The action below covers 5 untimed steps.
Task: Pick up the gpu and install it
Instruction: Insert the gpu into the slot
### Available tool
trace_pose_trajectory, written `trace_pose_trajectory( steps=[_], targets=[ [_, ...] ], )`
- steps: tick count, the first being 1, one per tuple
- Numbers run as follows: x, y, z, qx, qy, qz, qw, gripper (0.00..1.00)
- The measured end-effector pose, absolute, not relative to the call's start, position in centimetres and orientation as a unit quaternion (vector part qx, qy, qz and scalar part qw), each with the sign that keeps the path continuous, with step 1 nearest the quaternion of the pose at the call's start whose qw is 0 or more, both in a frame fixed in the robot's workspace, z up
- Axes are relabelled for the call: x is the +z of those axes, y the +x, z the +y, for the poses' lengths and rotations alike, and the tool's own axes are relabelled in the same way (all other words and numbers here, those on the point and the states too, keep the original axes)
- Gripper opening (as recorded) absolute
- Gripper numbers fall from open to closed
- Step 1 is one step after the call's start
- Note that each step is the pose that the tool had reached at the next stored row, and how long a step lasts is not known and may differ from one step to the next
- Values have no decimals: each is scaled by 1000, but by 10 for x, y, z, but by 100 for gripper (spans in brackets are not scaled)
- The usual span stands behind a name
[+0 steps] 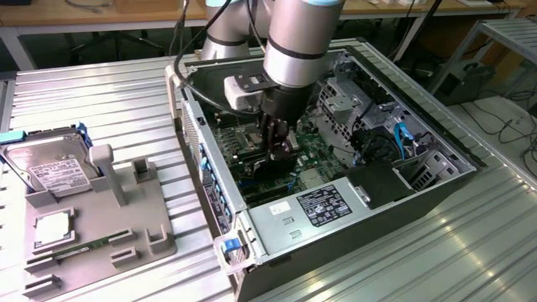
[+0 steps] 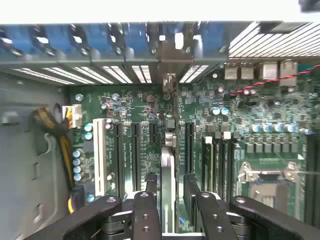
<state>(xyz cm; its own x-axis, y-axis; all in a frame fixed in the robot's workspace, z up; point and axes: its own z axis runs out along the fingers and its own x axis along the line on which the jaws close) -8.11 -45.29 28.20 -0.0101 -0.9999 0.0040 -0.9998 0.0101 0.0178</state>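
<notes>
GPU: the gpu (image 2: 168, 185) stands edge-on among the expansion slots of the motherboard (image 2: 260, 125), seen from the wrist as a thin pale strip running toward the rear bracket openings. In the exterior view it is a dark card (image 1: 270, 168) down inside the case under the arm.

Seating: it looks lined up over a slot and at least partly down, but I can't tell from here whether it is pressed fully home.

Gripper: the gripper (image 2: 170, 187) straddles the card, one finger (image 2: 150, 186) on each flank. The jaws stand narrow, close to the card's faces; whether they are pinching it or have just let go I cannot tell.

Neighbours: a white slot (image 2: 99, 150) and black slots lie to one side of the card, the empty CPU socket (image 2: 265, 177) to the other. Yellow and black power wires (image 2: 60, 135) lie well apart by the case wall.

Case: the open computer case (image 1: 436, 182) lies on its side on the ribbed metal table (image 1: 470, 251).

Fixture: on the exterior view's left a grey holder (image 1: 143, 239) carries a hard drive (image 1: 50, 165), well apart from the work.

Risk: if the card is not fully seated, lifting away could leave it tilted in the slot. A finger rubbing one face could drag it sideways, and an off-line push could stress the slot or snag the bracket end.
</notes>
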Motion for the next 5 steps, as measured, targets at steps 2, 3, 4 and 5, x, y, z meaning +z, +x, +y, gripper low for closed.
trace_pose_trajectory(
  steps=[2, 3, 4, 5],
  targets=[
    [287, -81, -453, -5, 704, -711, 7, 34],
    [287, -81, -453, -5, 704, -711, 7, 21],
    [287, -81, -453, -5, 704, -711, 7, 11],
    [287, -81, -453, -6, 704, -711, 6, 11]
  ],
)
